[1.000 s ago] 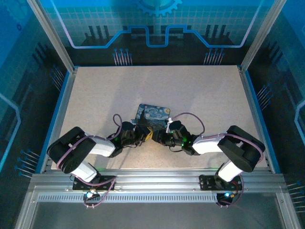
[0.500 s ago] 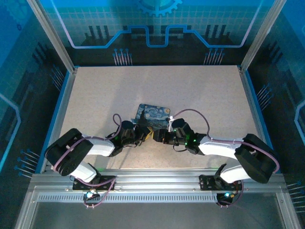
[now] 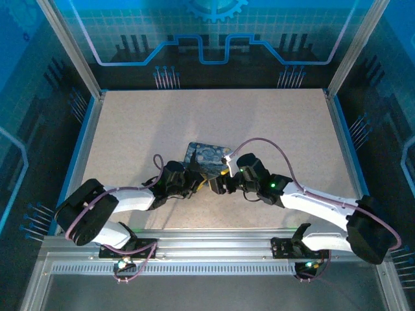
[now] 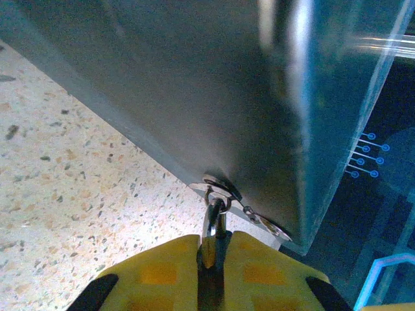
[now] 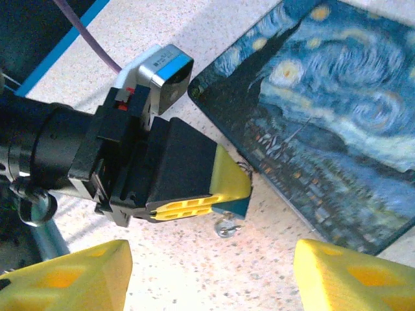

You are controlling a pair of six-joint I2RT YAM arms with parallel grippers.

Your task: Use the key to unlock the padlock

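Left gripper (image 4: 212, 245) is clamped narrow on the padlock (image 4: 209, 228). In my left wrist view the dark body is pinched between the two yellow pads (image 4: 162, 272). Its shackle loop points up and is hooked through a small metal ring (image 4: 217, 189) on the lower edge of the tin box (image 4: 194, 84). So the padlock sits right at the box's near edge, touching that ring. Next to the ring a short chain-like bit (image 4: 253, 215) runs along the same box edge; I can't tell what it is.

Right gripper (image 5: 211, 262) is spread wide with nothing between its yellow fingers (image 5: 65, 278). It hovers just off the box's near edge, facing the left gripper's tip. In my right wrist view the box lid shows blue and yellow swirly paint, and the left gripper's yellow fingertips butt against the box's near-left edge.

Above the speckled table (image 5: 272, 246), just off that box edge and by the left fingertips, a small silvery piece (image 5: 225, 228) sticks out of the padlock. It might be the key, but it's too small to tell.

From the top view the two grippers meet at the box's near edge, left one on its left side, right one on its right.
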